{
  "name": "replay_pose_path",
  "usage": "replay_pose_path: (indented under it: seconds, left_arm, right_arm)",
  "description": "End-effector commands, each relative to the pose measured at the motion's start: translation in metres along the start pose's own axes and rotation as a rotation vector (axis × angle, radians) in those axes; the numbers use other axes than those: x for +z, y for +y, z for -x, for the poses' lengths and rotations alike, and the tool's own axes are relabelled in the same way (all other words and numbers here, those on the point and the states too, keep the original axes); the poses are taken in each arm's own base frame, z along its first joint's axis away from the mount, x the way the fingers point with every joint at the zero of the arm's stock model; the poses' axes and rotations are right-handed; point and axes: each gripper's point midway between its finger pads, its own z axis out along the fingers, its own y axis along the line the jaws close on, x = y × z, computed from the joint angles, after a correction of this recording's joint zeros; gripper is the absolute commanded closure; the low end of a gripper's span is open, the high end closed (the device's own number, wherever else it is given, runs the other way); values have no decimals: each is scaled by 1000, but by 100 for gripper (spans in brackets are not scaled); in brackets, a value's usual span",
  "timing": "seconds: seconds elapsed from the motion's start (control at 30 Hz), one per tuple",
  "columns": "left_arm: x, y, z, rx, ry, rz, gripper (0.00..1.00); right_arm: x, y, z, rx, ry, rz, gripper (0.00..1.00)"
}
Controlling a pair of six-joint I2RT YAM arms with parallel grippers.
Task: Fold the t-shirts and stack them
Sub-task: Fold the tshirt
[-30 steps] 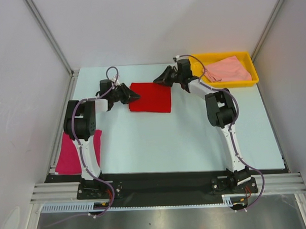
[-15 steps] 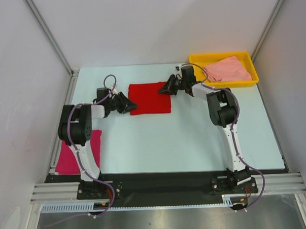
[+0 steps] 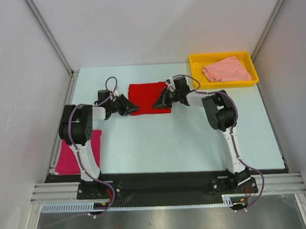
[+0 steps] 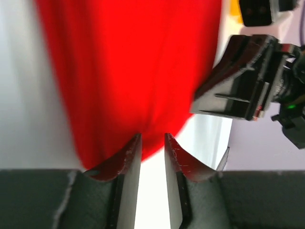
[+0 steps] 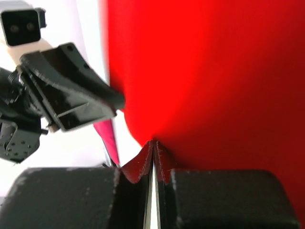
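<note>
Nearest my bases, the magenta shirt lies flat at the left near corner of the surface, partly under my left arm. I judge it is parked there as the base of the stack, out of the working area.

Further out, mid-surface, both arms reach inward to the red shirt, which lies as a neat rectangle, apparently already folded at least once. My left tool sits low at the cloth's left near corner. Its fingers are parted by a narrow slot with pale surface showing through, so I read it as released, though that view is blurred and a thin hem could be nipped. My right tool is at the right edge, shut but empty, sweeping over the red shirt: the cloth lies smooth by the closed tips. Sweeping over the cloth low like this suits smoothing the shirt, either for another fold or to carry it to the magenta one without it falling open.

Farthest off, at the right far corner, the yellow tray holds the salmon shirt, rumpled and not yet folded. It is the tray's only content that I can see.
</note>
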Motion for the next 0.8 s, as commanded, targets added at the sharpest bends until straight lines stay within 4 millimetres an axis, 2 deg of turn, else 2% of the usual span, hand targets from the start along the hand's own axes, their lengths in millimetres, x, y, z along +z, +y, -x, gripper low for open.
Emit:
replay_pose_path:
  seconds: [0.0, 0.07, 0.1, 0.17, 0.2, 0.23, 0.27, 0.33, 0.37, 0.4, 0.47, 0.5, 0.53, 0.6, 0.63, 0.67, 0.7, 0.77]
  left_arm:
    - [11, 22, -21, -43, 46, 12, 69]
    - [8, 33, -23, -23, 38, 76, 70]
    - [4, 41, -30, -41, 51, 114, 70]
    - [-3, 39, -31, -14, 42, 140, 70]
    - [-7, 41, -37, -22, 53, 153, 70]
    - [-12, 30, -34, 1, 41, 139, 69]
    - [-16, 25, -34, 17, 42, 134, 68]
    - [-24, 14, -32, 41, 39, 135, 62]
    - [-32, -1, -25, 92, 15, 124, 60]
    - [-38, -8, -22, 100, 16, 137, 58]
    - [-53, -29, -10, 155, -20, 141, 57]
    - [-59, -37, -5, 162, -32, 145, 57]
    - [-67, -42, 4, 171, -65, 152, 56]
    - [-87, -58, 19, 186, -137, 156, 52]
    - [-94, -59, 27, 187, -177, 176, 51]
    - [-102, -61, 31, 174, -205, 188, 50]
    - [-117, -69, 38, 182, -261, 186, 48]
    - [-137, -64, 50, 155, -353, 237, 44]
  right_arm:
    - [-19, 3, 12, -47, -42, 28, 92]
    - [-24, -18, 7, -19, -39, -12, 93]
    - [-32, -29, 12, -22, -52, -31, 93]
    - [-40, -42, 8, -5, -45, -72, 93]
    - [-48, -48, 13, -31, -54, -92, 93]
    - [-52, -55, 8, -12, -35, -132, 93]
    - [-59, -49, 13, -34, -45, -138, 92]
    - [-66, -48, 16, -99, -44, -182, 92]
    - [-71, -48, 10, -90, -20, -213, 91]
    - [-77, -35, 14, -133, -27, -217, 90]
    - [-83, -33, 7, -193, 2, -281, 87]
    - [-89, -21, 7, -234, -4, -293, 85]
    - [-94, -21, 5, -253, 0, -342, 76]
    - [-95, -5, -3, -370, 15, -373, 63]
    - [-99, -7, -2, -412, 9, -435, 51]
    - [-93, -1, -9, -490, 30, -459, 46]
    - [-98, 4, -5, -540, 3, -511, 41]
    - [-89, 20, -12, -658, -2, -532, 29]
